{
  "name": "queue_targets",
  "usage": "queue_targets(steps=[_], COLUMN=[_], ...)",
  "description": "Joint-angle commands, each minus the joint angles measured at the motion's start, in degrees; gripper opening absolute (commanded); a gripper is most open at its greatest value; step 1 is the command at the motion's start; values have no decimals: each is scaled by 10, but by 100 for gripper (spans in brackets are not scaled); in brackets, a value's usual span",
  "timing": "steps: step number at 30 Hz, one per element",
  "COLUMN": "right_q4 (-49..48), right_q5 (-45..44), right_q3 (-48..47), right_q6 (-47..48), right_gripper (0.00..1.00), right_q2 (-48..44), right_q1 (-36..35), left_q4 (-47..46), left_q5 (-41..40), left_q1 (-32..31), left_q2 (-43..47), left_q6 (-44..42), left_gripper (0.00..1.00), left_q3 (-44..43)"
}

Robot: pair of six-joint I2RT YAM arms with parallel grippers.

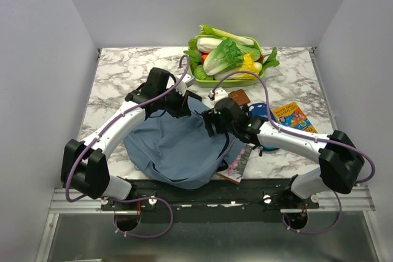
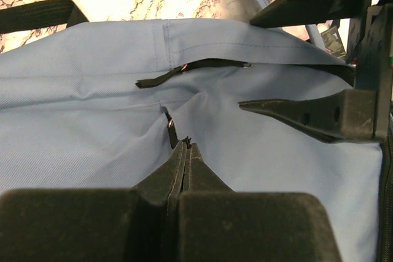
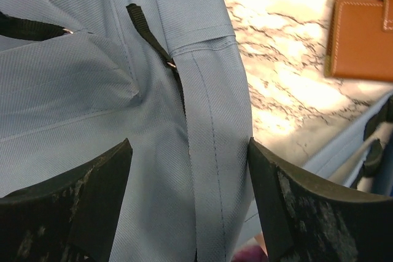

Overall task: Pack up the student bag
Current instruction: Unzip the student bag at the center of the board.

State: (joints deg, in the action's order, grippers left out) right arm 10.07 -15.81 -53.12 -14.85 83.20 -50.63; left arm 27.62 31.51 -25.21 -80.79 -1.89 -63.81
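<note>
Left gripper (image 2: 184,145): fingers pressed together, nipping the end of a black zip-pull tab (image 2: 161,77) on the backpack, which runs up to 11 o'clock of the tips. Right gripper (image 3: 189,151): fingers spread wide, straddling a stitched seam — nothing held. Backpack lies at the table's (image 1: 116,78) 6 o'clock edge, between both arms — brown wallet (image 3: 359,35) at its 1 o'clock, vegetable tray (image 1: 227,82) at 12.

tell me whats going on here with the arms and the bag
Two robot arms are working on the student bag at the near edge of the table. The left tool is shut, pinching a zip pull. The right tool is open, its fingers straddling a fold of the bag. A brown wallet and a colourful book lie on the table outside it.
</note>
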Motion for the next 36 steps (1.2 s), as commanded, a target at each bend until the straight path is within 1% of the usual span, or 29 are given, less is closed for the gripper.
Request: queue_targets(steps=[1,3,4,6,8,9,10,13,16,19,21,23,26,33,36], right_q4=[-52,-57,-56,-57,-49,-42,-40,-44,-46,-63,-86,-86,-74,-68,-75], right_q5=[61,56,55,53,14,-4,-16,-37,-54,-33,-1,30,53,53,67], right_q3=[-17,-22,-23,-29,-36,-39,-39,-40,-47,-40,-34,-40,-53,-57,-58], right_q6=[44,46,48,50,47,46,49,60,76,97,105,113,113,118,120], right_gripper=[83,81,77,74,71,71,75,82,83,83,84,84,84,82,80], right_q2=[18,26,28,42,60,63,63,50,32,8,-1,11,40,79,95], right_q1=[-1,-2,-1,-1,-1,-1,-1,-2,-1,-2,-1,-1,-1,-1,-1], left_q4=[7,7,8,6,7,8,8,11,14,19,25,28,31,29,30], left_q5=[-2,-2,-4,-3,-3,-4,-3,0,5,8,9,11,9,13,15], left_q1=[2,2,2,2,2,2,2,2,2,2,2,2,2,2,2], left_q2=[14,16,17,19,20,21,21,26,34,43,49,54,57,64,68], left_q6=[0,-3,-3,-4,-7,-6,-7,-8,-5,-1,-1,-2,-5,-4,-2], left_gripper=[0,0,0,0,0,0,0,0,0,0,0,0,0,0,0], left_q3=[0,2,3,5,6,7,7,10,8,-3,-10,-13,-12,3,3])
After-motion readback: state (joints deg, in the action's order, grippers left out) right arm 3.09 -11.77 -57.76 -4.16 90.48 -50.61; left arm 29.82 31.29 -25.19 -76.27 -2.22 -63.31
